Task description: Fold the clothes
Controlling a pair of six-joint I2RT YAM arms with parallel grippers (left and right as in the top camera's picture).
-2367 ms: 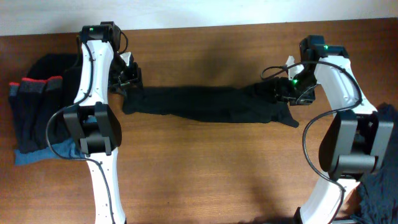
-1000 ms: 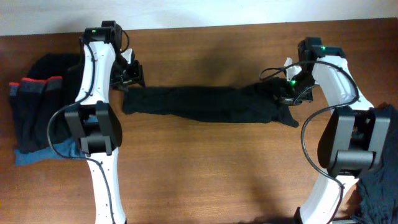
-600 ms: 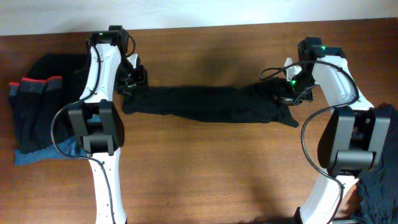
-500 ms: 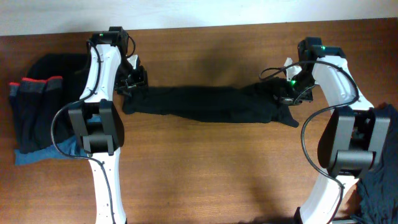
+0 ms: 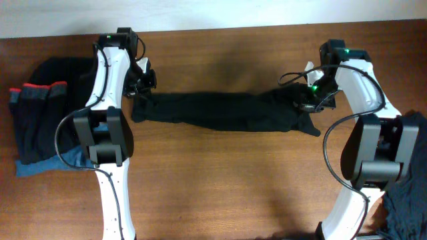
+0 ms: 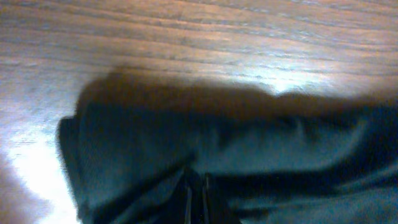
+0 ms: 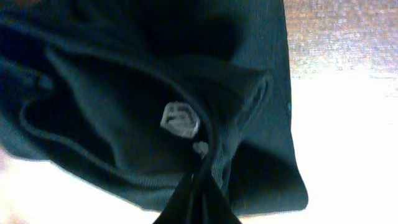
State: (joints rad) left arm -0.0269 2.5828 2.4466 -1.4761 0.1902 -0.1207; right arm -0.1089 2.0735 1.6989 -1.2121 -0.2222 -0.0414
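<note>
A long black garment (image 5: 220, 112) of the clothes lies stretched left to right across the wooden table (image 5: 220, 187). My left gripper (image 5: 141, 88) sits at its left end, and in the left wrist view the gripper (image 6: 197, 193) is shut with a fold of the dark fabric (image 6: 249, 149) pinched in it. My right gripper (image 5: 303, 100) is at the bunched right end. In the right wrist view the gripper (image 7: 202, 180) is shut on the fabric (image 7: 112, 93), just below a small white logo (image 7: 180, 119).
A pile of dark clothes (image 5: 40, 113) with red trim and a blue piece (image 5: 40, 163) lies at the table's left edge. More dark cloth (image 5: 407, 200) hangs at the lower right corner. A pale wall runs along the far edge.
My left gripper shifted slightly right onto the garment's left end and closed on it. The right gripper and the garment have stayed put.
</note>
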